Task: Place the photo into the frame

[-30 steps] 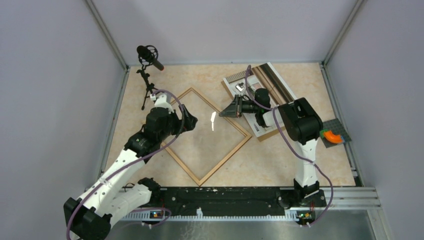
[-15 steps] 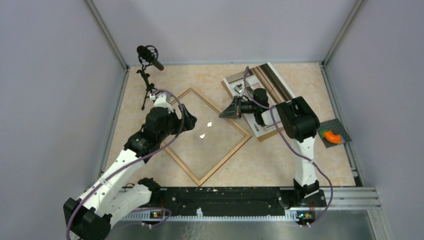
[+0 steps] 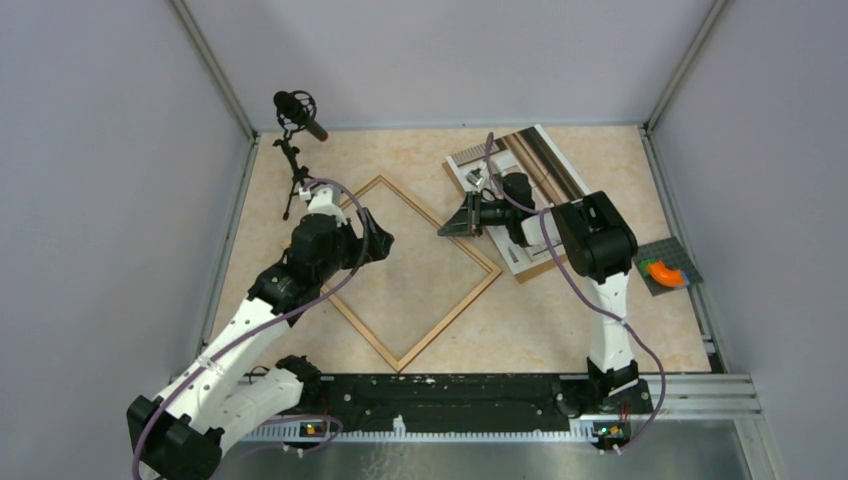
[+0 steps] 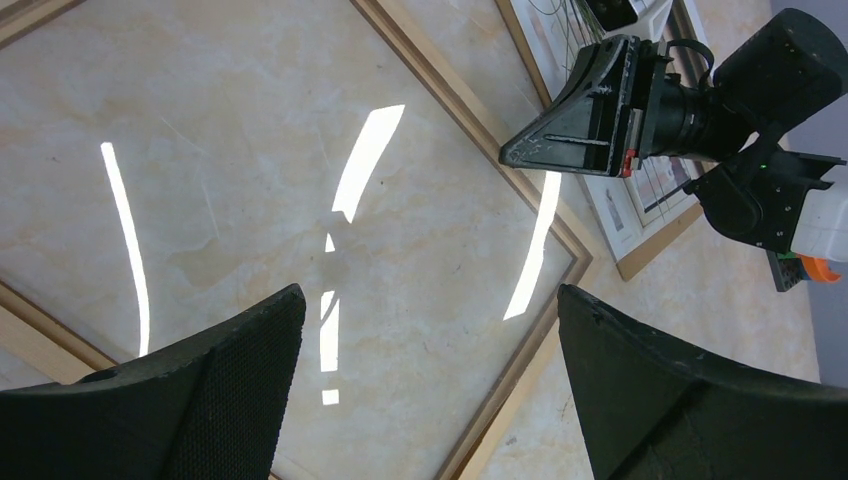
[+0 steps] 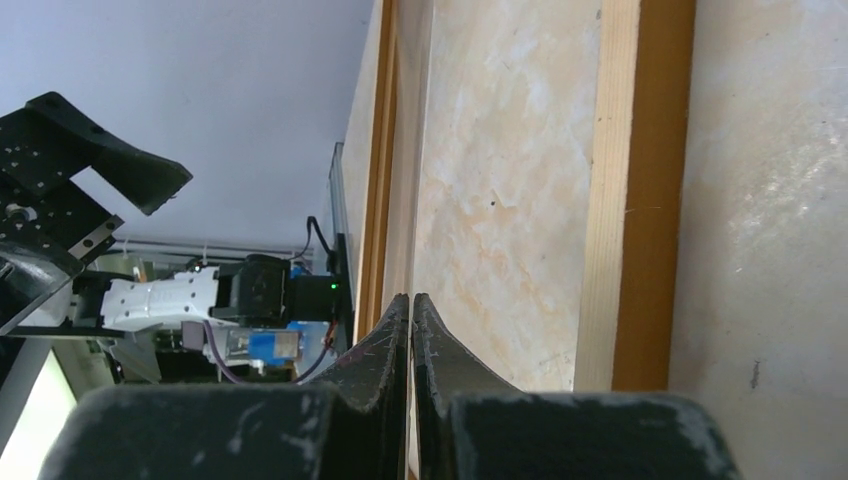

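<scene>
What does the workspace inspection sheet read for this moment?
Surface: beige marbled table, flat.
Job's things: frame lies flat, turned like a diamond, with no print in it. The photo lies at the far right, partly under the right arm, on a brown backing board.
Clutter: microphone on a tripod at the far left; orange item on a dark pad at the right edge.
Grippers: left gripper, jaws open, above the frame's inside. Right gripper, jaws shut, by the frame's far-right side, nothing seen between them.
Cables: purple cables run along both arms.
Surroundings: grey walls; metal rail at the near edge.
</scene>
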`<action>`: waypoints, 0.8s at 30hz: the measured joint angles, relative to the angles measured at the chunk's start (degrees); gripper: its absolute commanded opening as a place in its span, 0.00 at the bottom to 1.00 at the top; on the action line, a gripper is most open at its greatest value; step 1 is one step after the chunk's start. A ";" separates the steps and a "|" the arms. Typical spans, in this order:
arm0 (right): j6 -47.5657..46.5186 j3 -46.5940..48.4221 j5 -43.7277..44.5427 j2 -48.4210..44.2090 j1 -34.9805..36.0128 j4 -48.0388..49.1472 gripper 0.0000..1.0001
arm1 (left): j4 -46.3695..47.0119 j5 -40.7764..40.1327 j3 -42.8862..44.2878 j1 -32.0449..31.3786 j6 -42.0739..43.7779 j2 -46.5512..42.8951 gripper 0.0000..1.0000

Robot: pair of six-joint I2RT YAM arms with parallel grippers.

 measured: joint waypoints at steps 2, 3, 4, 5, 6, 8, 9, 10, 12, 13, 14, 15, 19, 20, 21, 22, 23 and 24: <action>-1.44 0.57 0.37 0.00 0.02 -2.36 0.02 | 0.00 0.00 0.00 0.00 0.00 0.00 0.98; -2.32 0.98 0.61 0.00 0.02 -3.82 0.04 | 0.00 0.00 0.00 0.00 0.00 0.00 0.98; -3.39 1.44 0.90 0.00 0.09 -5.70 0.05 | 0.00 0.02 0.00 0.00 0.00 0.00 0.98; -4.42 1.84 1.25 0.00 0.11 -7.39 0.07 | 0.00 0.02 0.00 0.00 0.00 0.00 0.98; -5.35 2.21 1.60 0.00 0.13 -8.85 0.08 | 0.00 0.02 0.00 0.00 0.00 0.00 0.98; -7.61 3.30 2.51 0.00 0.28 -12.59 0.13 | 0.00 0.02 0.00 0.00 0.00 0.00 0.98; -8.81 3.85 3.02 0.00 0.37 -14.49 0.16 | 0.00 0.04 0.00 0.00 0.00 0.00 0.98; -10.32 4.70 3.69 0.00 0.44 -16.92 0.18 | 0.00 0.04 0.00 0.00 0.02 -0.02 0.98; -12.98 6.34 5.05 -0.02 0.59 -21.62 0.22 | 0.00 0.04 0.00 0.00 0.04 -0.02 0.98; -14.19 7.10 5.77 -0.02 0.66 -23.61 0.24 | 0.00 0.04 0.00 0.00 0.09 -0.04 0.98; -15.74 8.22 6.71 -0.02 0.76 -26.56 0.27 | 0.00 0.04 0.00 0.00 0.17 -0.07 0.98; -16.85 9.01 7.41 -0.02 0.85 -28.61 0.30 | -0.02 0.04 0.00 0.00 0.20 -0.15 0.98; -22.29 13.05 11.39 -0.70 1.64 -39.50 0.39 | 0.00 0.11 0.00 0.00 0.39 -1.03 0.98; -23.47 13.70 12.52 -1.11 1.97 -41.59 0.41 | 0.02 0.15 0.00 0.00 0.42 -1.22 0.98; -24.63 14.16 13.62 -1.57 2.23 -43.52 0.43 | 0.02 0.20 0.00 0.00 0.48 -1.44 0.98; -25.70 14.60 14.75 -2.12 2.45 -45.46 0.45 | 0.02 0.20 0.00 0.00 0.59 -1.57 0.98; -26.86 14.93 16.02 -2.73 2.73 -47.41 0.46 | 0.02 0.22 0.00 0.00 0.63 -1.68 0.98; -27.56 15.02 17.00 -3.23 2.91 -48.61 0.48 | 0.00 0.24 0.00 0.00 0.68 -1.79 0.98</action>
